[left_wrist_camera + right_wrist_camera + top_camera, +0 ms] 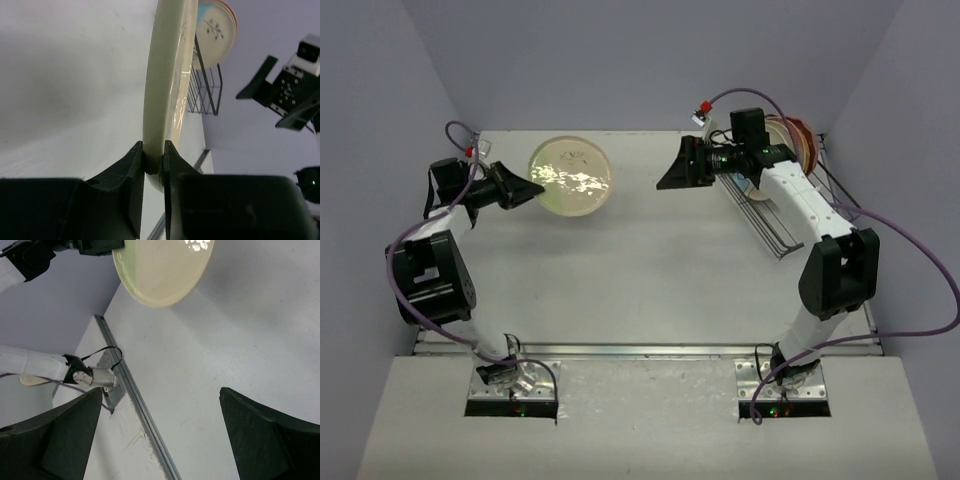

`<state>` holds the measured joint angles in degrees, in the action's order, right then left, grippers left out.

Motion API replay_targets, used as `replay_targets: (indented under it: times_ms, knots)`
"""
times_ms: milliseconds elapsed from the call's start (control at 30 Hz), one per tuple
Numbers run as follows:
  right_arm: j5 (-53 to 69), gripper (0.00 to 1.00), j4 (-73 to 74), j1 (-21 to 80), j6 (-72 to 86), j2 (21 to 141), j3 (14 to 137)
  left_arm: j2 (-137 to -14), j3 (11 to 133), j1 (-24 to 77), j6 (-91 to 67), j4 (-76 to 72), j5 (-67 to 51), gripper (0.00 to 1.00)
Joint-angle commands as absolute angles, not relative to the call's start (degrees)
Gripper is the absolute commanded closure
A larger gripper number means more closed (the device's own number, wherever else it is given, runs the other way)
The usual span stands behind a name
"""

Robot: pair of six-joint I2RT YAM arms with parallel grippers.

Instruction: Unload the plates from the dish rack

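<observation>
While the left gripper (pixel 154 165) is pinching the stiff, slick, likely breakable cream plate (pixel 572 175) by its rim over the table (pixel 650 290) at far left, the right gripper (pixel 675 165) is hanging wide open near the dish rack (pixel 775 225).

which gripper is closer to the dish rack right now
Right. The right gripper hangs open just beside the dish rack. The left gripper is far across the table, shut on the rim of a cream plate.

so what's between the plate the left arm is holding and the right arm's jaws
Nothing: only bare table lies between the plate and the right gripper, as the top external view shows.
</observation>
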<state>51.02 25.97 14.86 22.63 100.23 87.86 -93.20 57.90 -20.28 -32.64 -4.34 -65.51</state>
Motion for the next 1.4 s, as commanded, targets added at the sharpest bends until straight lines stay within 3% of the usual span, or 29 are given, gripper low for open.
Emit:
replay_targets:
  times_ms: [0,167,567,967,1267,1367]
  knots:
    - [47.11,0.01,26.16,13.36,21.45,97.53,88.45,-101.24,68.41,-24.37,-33.87,-10.58,-64.62,1.00]
    - [45.06,0.01,27.53,12.31,19.87,95.10,88.07,-112.78,76.19,-26.42,-36.03,-12.83,-60.47,1.00]
    - [37.54,0.01,28.65,12.13,15.47,85.43,82.00,-124.51,79.61,-28.12,-44.90,-21.70,-47.78,1.00]
    - [34.75,0.01,28.30,12.18,15.37,87.13,82.38,-128.76,88.86,-28.44,-31.54,4.82,-23.28,0.99]
    - [33.17,0.01,28.68,12.07,15.21,87.19,83.03,-128.94,90.79,-27.80,-25.23,11.51,-14.92,0.54]
    - [32.62,0.01,28.69,12.13,14.47,86.88,82.71,-128.94,91.01,-27.69,-24.15,12.55,-13.90,0.47]
